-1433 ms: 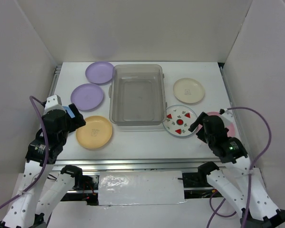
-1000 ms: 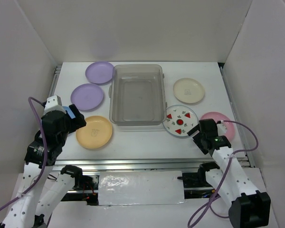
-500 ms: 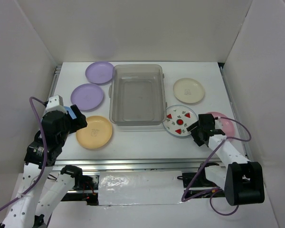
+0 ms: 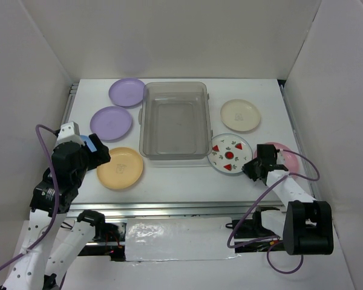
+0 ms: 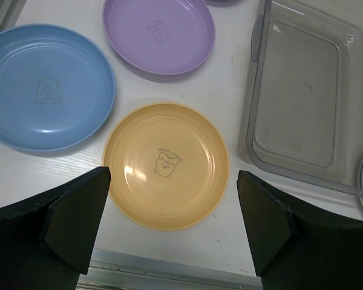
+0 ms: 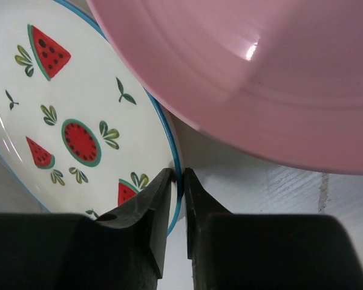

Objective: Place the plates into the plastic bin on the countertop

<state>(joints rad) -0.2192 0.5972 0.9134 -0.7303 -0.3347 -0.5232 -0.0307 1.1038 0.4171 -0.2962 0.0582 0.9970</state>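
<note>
Since the right gripper [image 6: 176, 181] is pinching the thin rim of the fruit-print plate [image 6: 78, 121] — lying on the countertop [image 4: 187, 178] just beside the plastic bin [image 4: 146, 121] — it should lift slowly, clear of the pink plate [image 6: 260, 72], while the left gripper [image 5: 172, 214] hangs spread wide.

Plain white walls [image 4: 181, 36] stand behind; a crinkled sheet [image 4: 178, 238] lies in front.
</note>
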